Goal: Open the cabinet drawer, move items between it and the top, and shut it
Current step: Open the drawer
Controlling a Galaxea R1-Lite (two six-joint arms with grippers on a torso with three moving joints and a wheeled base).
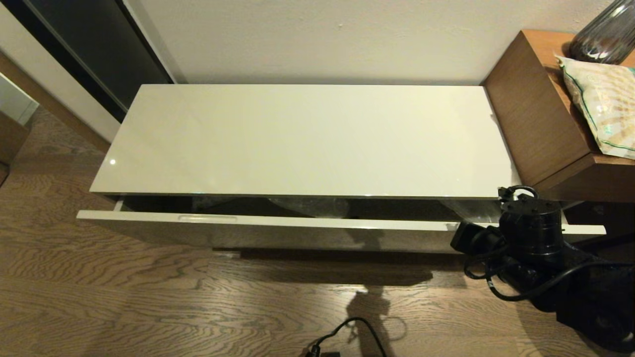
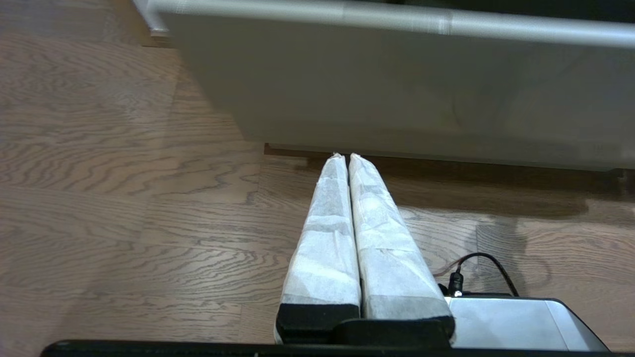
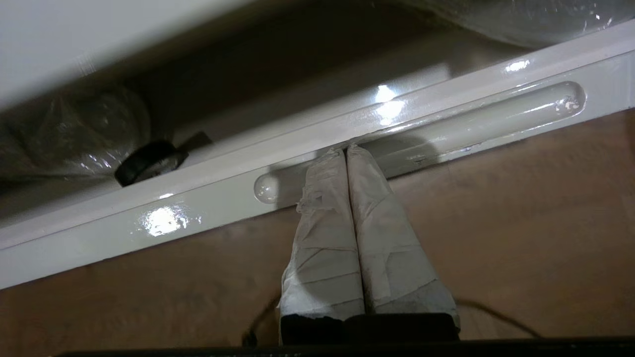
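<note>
- Two taped fingers [image 3: 347, 208] of the right gripper [image 3: 346, 148] are pressed together, tips in one oblong pull [image 3: 476, 119] of the cabinet drawer [image 1: 297, 222].
- Left gripper [image 2: 346, 157] hangs closed over the floor, empty.
- One black tape roll [image 3: 149, 161] lies inside the partly open drawer; clear plastic [image 3: 74, 129] beside it is hard to make out.
- Nothing sits on the top [image 1: 297, 139].

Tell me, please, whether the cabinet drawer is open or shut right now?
Partly open. The drawer front stands out from under the top, a dark gap between them; the right gripper, fingers together, sits at its pull.
</note>
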